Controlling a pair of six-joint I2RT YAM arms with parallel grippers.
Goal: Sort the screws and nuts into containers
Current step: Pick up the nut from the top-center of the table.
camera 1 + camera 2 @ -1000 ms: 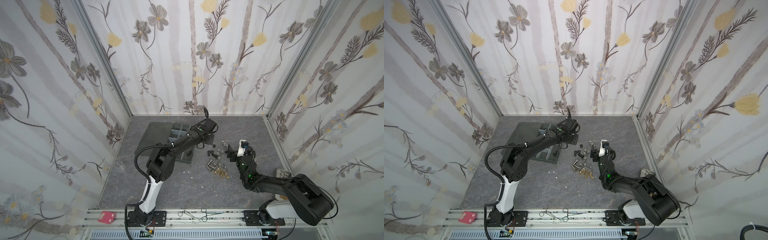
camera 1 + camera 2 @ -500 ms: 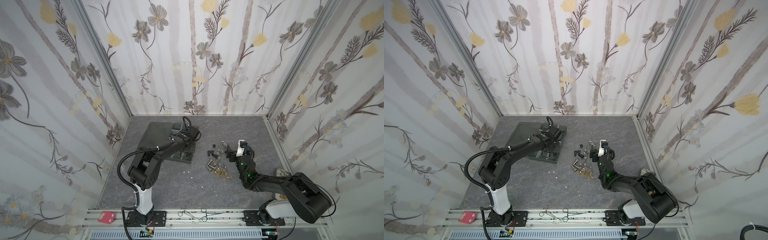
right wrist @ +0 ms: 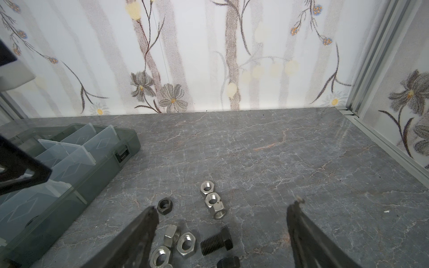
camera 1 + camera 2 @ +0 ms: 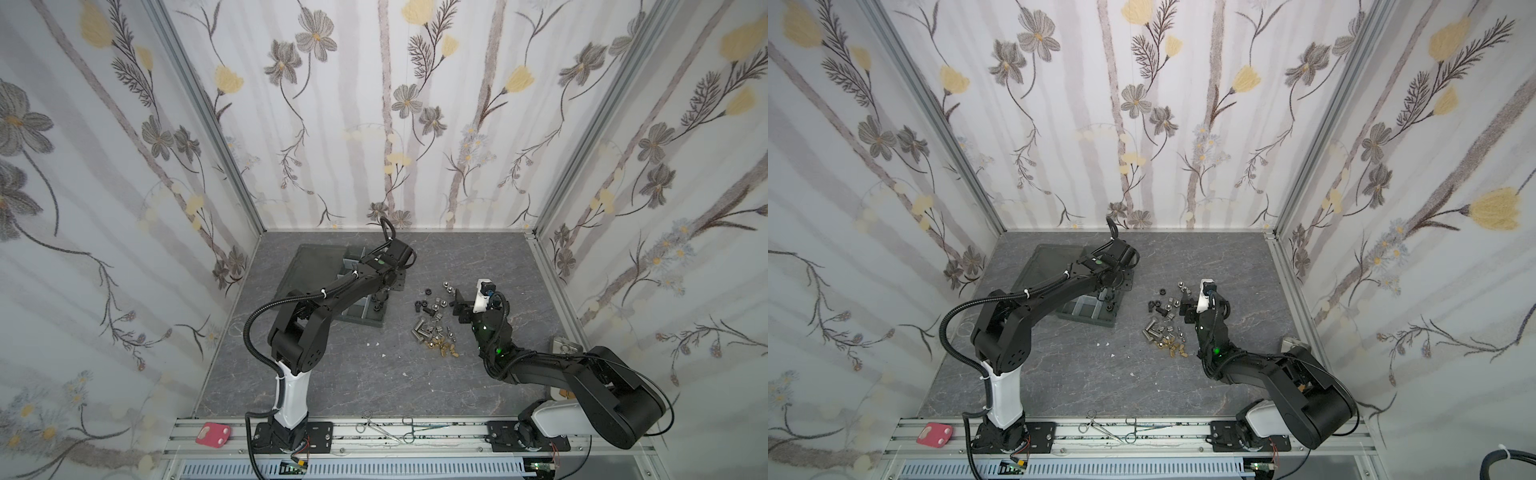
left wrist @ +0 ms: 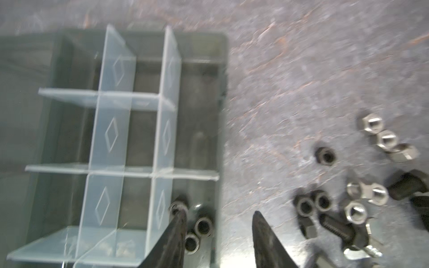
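1. No word, brand name or number could be read in any view.
2. The only marks were diamond outlines pressed into the pale dividers [image 5: 111, 137] of the organizer box [image 5: 204, 48] at the centre-left of the left wrist view. They were plain shapes without lettering. The dividers [image 3: 103, 142] at the lower left of the right wrist view bore the same.
3. The red pad [image 4: 212, 434] on the rail [image 4: 457, 432], at the lower left in both top views, showed two pale spots — no lettering could be told.
4. The small circuit board [image 4: 296, 473] at the bottom edge in both top views was too small for any print to be read.
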